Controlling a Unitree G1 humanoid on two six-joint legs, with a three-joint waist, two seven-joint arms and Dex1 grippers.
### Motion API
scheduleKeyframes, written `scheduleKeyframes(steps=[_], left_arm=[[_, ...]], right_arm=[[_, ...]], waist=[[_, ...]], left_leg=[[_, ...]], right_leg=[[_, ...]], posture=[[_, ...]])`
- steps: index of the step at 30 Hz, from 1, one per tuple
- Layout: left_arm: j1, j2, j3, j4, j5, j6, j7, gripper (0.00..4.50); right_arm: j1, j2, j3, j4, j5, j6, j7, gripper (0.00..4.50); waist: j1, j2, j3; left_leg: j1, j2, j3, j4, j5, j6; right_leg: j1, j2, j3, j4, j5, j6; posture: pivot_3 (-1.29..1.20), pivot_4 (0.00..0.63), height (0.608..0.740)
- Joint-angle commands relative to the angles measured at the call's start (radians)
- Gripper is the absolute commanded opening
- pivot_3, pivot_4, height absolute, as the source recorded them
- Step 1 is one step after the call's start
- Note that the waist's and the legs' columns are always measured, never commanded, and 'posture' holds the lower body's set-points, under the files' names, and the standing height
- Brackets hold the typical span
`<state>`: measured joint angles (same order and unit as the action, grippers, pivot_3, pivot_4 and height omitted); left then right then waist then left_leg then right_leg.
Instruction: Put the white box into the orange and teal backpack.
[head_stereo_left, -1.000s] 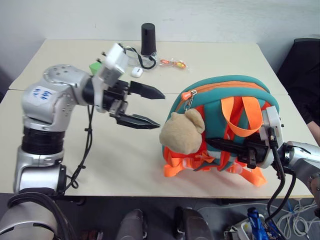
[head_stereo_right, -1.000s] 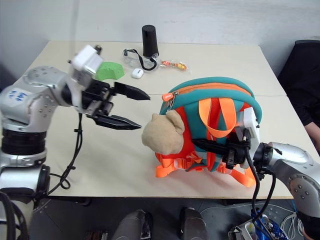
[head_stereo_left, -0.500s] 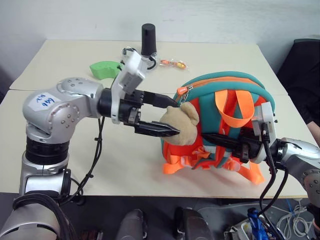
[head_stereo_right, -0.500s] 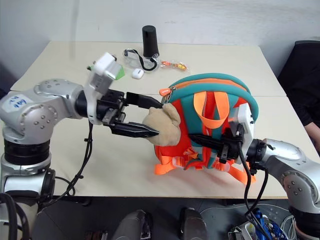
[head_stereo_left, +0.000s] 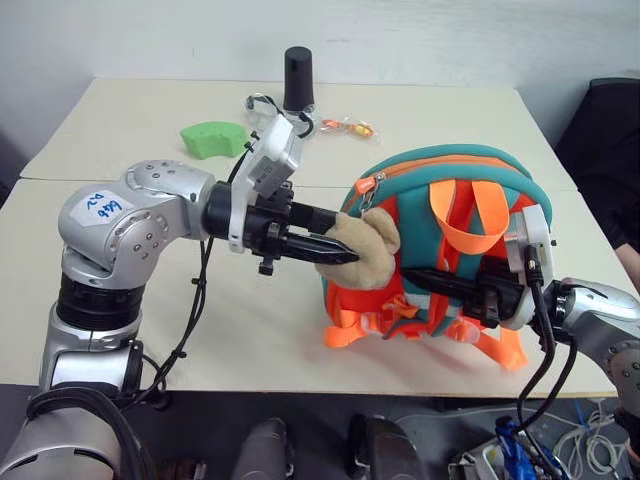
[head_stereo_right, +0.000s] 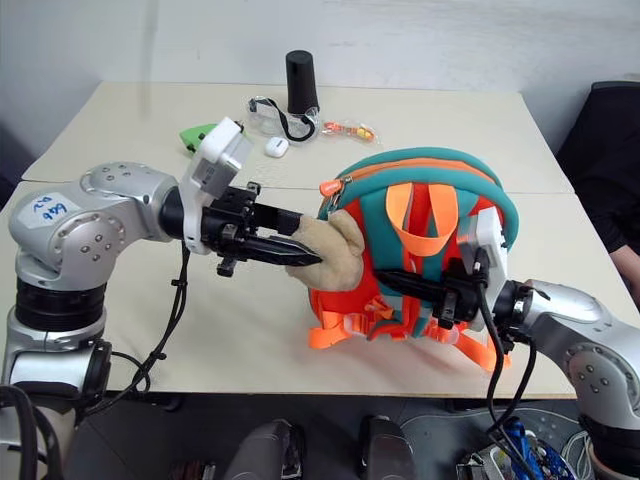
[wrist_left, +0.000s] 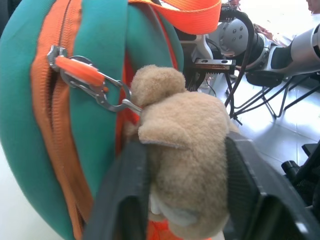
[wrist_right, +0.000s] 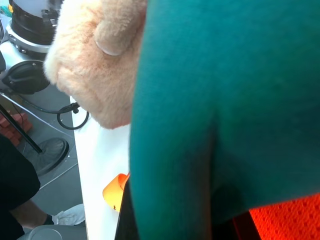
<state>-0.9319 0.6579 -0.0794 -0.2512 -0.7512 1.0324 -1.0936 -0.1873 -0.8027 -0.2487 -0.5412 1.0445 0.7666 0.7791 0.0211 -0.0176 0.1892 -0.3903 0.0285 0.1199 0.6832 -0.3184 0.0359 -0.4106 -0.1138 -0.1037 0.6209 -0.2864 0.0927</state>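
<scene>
Your left hand (head_stereo_left: 335, 250) is clamped on the tan plush bear (head_stereo_left: 368, 250) hanging off the orange and teal backpack (head_stereo_left: 440, 185), which stands upright near the tabletop's (head_stereo_left: 130, 130) front edge. Your right hand (head_stereo_left: 425, 280), fingers closed, is pressed into its straps. Behind, well apart, stand a black cylinder (head_stereo_left: 297, 78), a green wedge (head_stereo_left: 212, 136) and a small wrapped item (head_stereo_left: 345, 127), with bare tabletop between.

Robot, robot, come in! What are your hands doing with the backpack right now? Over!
Left gripper fingers shut on plush bear. Right gripper shut on orange and teal backpack straps. Zipper looks closed. Over.
</scene>
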Motion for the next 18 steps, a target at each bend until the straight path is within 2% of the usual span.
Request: scheduleKeyframes(steps=[1,3,5,11,14,18], left_arm=[[-0.023,0.039,0.036,0.021,-0.019,-0.019,-0.041,0.86],[-0.033,0.066,0.051,0.041,-0.022,-0.031,-0.071,0.48],[-0.047,0.101,0.062,0.079,-0.011,-0.052,-0.108,0.30],[-0.084,0.195,0.078,0.208,0.027,-0.125,-0.204,0.29],[-0.041,0.246,0.042,0.214,0.072,-0.189,-0.270,0.29],[0.097,0.306,-0.017,0.103,0.090,-0.230,-0.360,0.29]], right_arm=[[0.013,-0.014,-0.061,-0.027,0.029,-0.011,0.009,0.00],[0.026,-0.020,-0.081,-0.031,0.039,-0.012,0.016,0.00],[0.040,-0.028,-0.114,-0.032,0.064,-0.008,0.026,0.00],[0.111,-0.069,-0.227,-0.034,0.171,0.014,0.096,0.00],[0.143,-0.085,-0.259,-0.038,0.199,0.017,0.130,0.00],[0.143,-0.077,-0.303,-0.022,0.274,0.015,0.104,0.00]], waist=[[0.000,0.000,0.000],[0.001,0.000,0.000],[0.001,0.000,0.000],[0.002,0.000,0.000],[-0.001,0.000,0.000],[-0.003,0.000,0.000]], left_leg=[[0.000,0.000,0.000,0.000,0.000,0.000],[0.000,0.000,0.000,0.000,0.000,0.000],[0.000,0.000,0.000,0.000,0.000,0.000],[-0.001,0.000,0.000,0.000,0.000,0.000],[-0.001,0.000,0.000,0.000,0.000,0.001],[0.000,0.000,0.001,-0.001,0.000,0.000]], right_leg=[[0.000,0.000,0.000,0.000,0.000,0.000],[0.000,0.000,0.000,0.000,0.000,0.000],[-0.001,0.000,0.000,0.000,0.000,0.000],[-0.001,0.001,-0.001,0.000,0.000,0.000],[-0.001,0.001,-0.001,0.000,0.000,0.000],[-0.001,0.001,0.000,0.000,0.000,-0.001]], posture=[[0.00,0.150,0.740],[0.00,0.150,0.740],[0.00,0.150,0.740],[0.00,0.150,0.740],[0.00,0.150,0.740],[0.00,0.150,0.740]])
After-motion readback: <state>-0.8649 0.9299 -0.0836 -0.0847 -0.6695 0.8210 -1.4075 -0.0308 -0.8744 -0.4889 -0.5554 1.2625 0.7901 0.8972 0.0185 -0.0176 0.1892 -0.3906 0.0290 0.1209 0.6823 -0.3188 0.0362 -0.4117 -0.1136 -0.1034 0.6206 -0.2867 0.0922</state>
